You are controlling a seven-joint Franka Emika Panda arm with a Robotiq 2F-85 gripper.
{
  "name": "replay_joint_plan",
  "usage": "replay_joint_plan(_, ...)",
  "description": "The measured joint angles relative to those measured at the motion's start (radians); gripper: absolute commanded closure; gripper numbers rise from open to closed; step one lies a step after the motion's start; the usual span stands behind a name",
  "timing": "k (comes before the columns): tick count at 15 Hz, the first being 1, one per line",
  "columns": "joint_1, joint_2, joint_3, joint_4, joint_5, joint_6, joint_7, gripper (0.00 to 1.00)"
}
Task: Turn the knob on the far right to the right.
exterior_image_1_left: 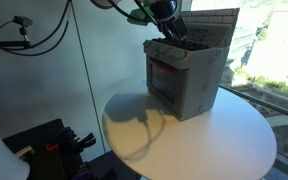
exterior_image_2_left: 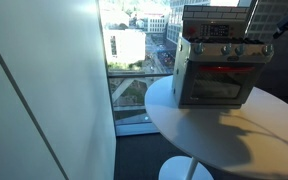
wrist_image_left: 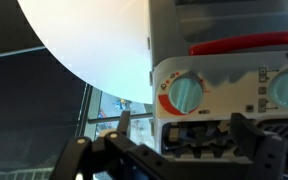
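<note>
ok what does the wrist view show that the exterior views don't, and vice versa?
Wrist only: a close-up of a pale blue knob with its dial markings, and the open tool along the bottom edge.
Exterior only: the whole toy oven, its full row of knobs, and the complete round white table it stands on.
Shared: the oven front, its red handle, part of the table, and the window behind.

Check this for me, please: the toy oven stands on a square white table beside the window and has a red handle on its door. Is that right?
The table is round, not square; both exterior views show its curved edge. The rest holds: the toy oven stands on it beside the window, with a red handle on its door.
</note>
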State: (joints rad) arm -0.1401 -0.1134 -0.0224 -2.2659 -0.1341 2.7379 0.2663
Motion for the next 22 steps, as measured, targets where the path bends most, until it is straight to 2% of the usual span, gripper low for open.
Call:
replay_joint_plan(5, 0.023, 0.042, -0.008, 0.025, 0.072, 0.027, -0.056, 0.0)
replay_joint_plan(13, 0.034, 0.089, -0.014, 0.057, 0.104, 0.029, -0.078, 0.0)
replay_joint_plan(14, 0.035, 0.094, -0.015, 0.06, 0.108, 0.029, -0.079, 0.06)
replay_joint_plan(16, 0.037, 0.102, -0.015, 0.067, 0.113, 0.029, -0.08, 0.1)
replay_joint_plan(22, 0.042, 0.116, -0.015, 0.077, 0.129, 0.03, -0.092, 0.11)
